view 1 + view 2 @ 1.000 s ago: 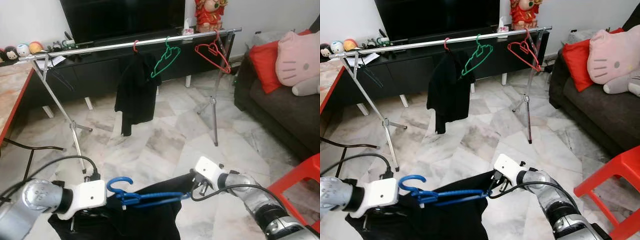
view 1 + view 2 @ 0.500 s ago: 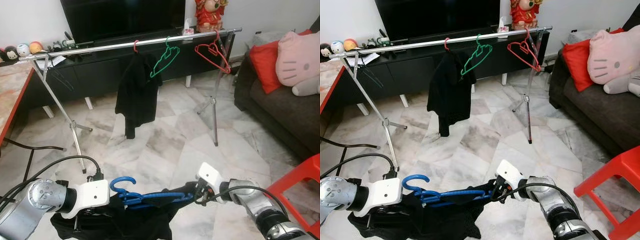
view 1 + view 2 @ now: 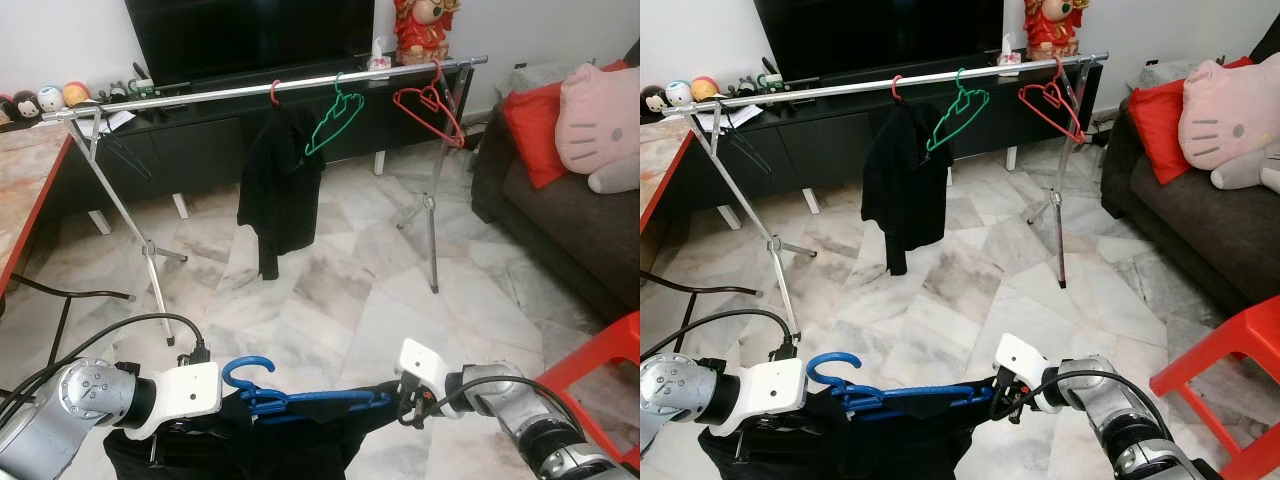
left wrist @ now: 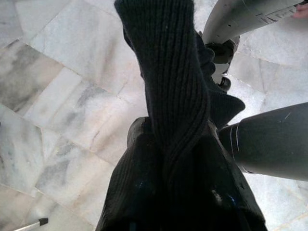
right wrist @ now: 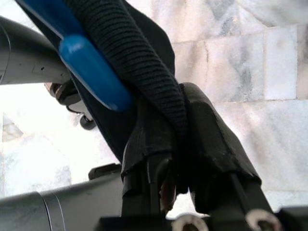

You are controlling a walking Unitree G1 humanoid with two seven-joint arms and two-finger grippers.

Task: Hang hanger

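While the blue hanger (image 3: 300,402) sat low at 6 o'clock in the head views, well short of the rail (image 3: 280,86) up at 12, the job was only at the carry stage. A black knit garment (image 3: 880,440) was draped over the hanger and drooped below it. The right claw (image 5: 175,144) was clamped narrow beside the hanger's end w/ only the knit fabric pinched in between. The left claw (image 3: 215,405) was at the hook end, at 8 o'clock, but the garment covered its fingers in the left wrist view — couldn't tell if they were closed.

On the rail: a red hanger w/ a black top (image 3: 280,180) near 12, an empty green hanger (image 3: 330,120) just beside it at 1, another red hanger (image 3: 428,105) further toward 2. The widest free stretch looked to be btwn 10 and 12.

To do this step well, I'd judge:
- keep the hanger level across both arms so the garment doesn't slide off
- raise it well above the rail before bringing the hook (image 3: 245,368) down — hook opening facing the bar
- approach the free stretch, away from the black top, so the fabrics don't snag
- let go only once the hook bears the weight
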